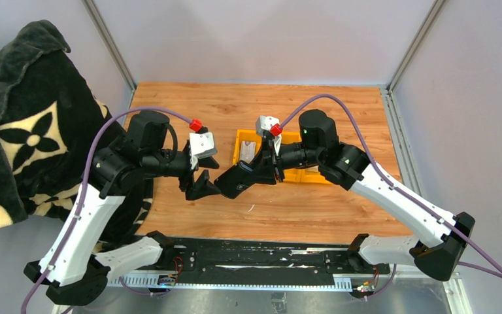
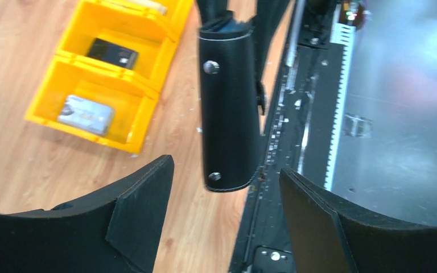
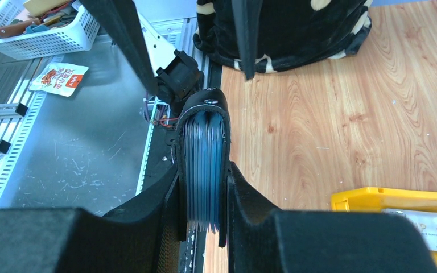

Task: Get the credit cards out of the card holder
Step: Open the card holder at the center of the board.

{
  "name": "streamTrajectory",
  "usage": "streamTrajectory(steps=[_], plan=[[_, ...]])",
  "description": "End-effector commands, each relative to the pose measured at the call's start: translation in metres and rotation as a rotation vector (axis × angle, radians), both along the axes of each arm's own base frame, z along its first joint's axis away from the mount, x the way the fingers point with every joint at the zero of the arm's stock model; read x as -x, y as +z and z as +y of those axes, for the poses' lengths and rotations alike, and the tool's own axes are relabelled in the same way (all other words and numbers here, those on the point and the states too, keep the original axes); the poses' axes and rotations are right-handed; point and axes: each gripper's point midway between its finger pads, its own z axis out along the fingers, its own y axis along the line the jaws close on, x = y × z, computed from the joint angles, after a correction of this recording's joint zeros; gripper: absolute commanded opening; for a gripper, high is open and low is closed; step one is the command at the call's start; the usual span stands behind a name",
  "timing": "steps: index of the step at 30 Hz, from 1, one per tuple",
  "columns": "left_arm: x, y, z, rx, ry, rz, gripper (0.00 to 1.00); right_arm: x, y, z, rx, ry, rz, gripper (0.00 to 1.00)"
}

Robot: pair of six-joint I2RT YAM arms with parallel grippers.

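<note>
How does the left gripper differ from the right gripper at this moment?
The left gripper is open and holds nothing; the right gripper is shut on the card holder. The left gripper's fingers stand wide apart; the right gripper's press the holder's two sides. Both have black fingers.

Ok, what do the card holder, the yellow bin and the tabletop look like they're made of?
The card holder looks like black leather or an imitation: smooth, matte, with pale stitching along the edge and two metal studs. The yellow bin looks like moulded plastic: slightly glossy, with thin even walls. The tabletop shows wood grain, likely laminate or veneer; I cannot tell which.
</note>
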Motion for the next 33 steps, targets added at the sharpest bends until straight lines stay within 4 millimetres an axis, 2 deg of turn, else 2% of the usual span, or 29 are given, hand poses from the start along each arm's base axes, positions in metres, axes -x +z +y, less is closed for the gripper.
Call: streamTrajectory(steps=[1,4,9,13,16,18,19,22,25,27,29,30,33], plan=[[0.029,-0.018,-0.008,0.004,-0.093,0.204,0.77,0.011,0.039,0.003,-0.112,0.051,-0.082,0.00],[0.027,-0.031,-0.013,-0.010,-0.105,0.270,0.76,0.017,0.047,0.006,-0.128,0.077,-0.100,0.00],[0.024,-0.025,-0.020,0.005,-0.115,0.304,0.69,0.018,0.049,0.011,-0.125,0.096,-0.111,0.00],[0.022,-0.027,-0.021,-0.001,-0.110,0.310,0.46,0.017,0.048,0.013,-0.123,0.095,-0.120,0.00],[0.021,-0.029,-0.019,-0.010,-0.096,0.305,0.24,0.015,0.047,0.012,-0.118,0.080,-0.132,0.00],[0.020,-0.026,-0.018,-0.009,-0.091,0.289,0.14,0.014,0.045,0.012,-0.112,0.072,-0.138,0.01],[0.020,-0.025,-0.017,-0.008,-0.088,0.281,0.09,0.013,0.044,0.011,-0.108,0.065,-0.139,0.06],[0.010,-0.020,-0.018,-0.003,-0.026,0.273,0.00,0.001,0.045,0.010,-0.103,-0.009,-0.153,0.33],[-0.008,-0.021,-0.018,0.008,0.102,0.275,0.00,-0.037,0.054,0.003,-0.139,-0.271,-0.181,0.58],[-0.022,-0.018,-0.021,0.051,0.187,0.264,0.00,-0.065,0.062,-0.013,-0.175,-0.474,-0.203,0.74],[-0.034,-0.022,-0.020,0.074,0.290,0.280,0.00,-0.089,0.069,-0.029,-0.208,-0.659,-0.229,0.78],[-0.041,-0.021,-0.019,0.101,0.345,0.293,0.00,-0.094,0.069,-0.033,-0.204,-0.707,-0.234,0.79],[-0.058,-0.028,-0.013,0.132,0.451,0.359,0.00,-0.089,0.064,-0.026,-0.189,-0.703,-0.275,0.79]])
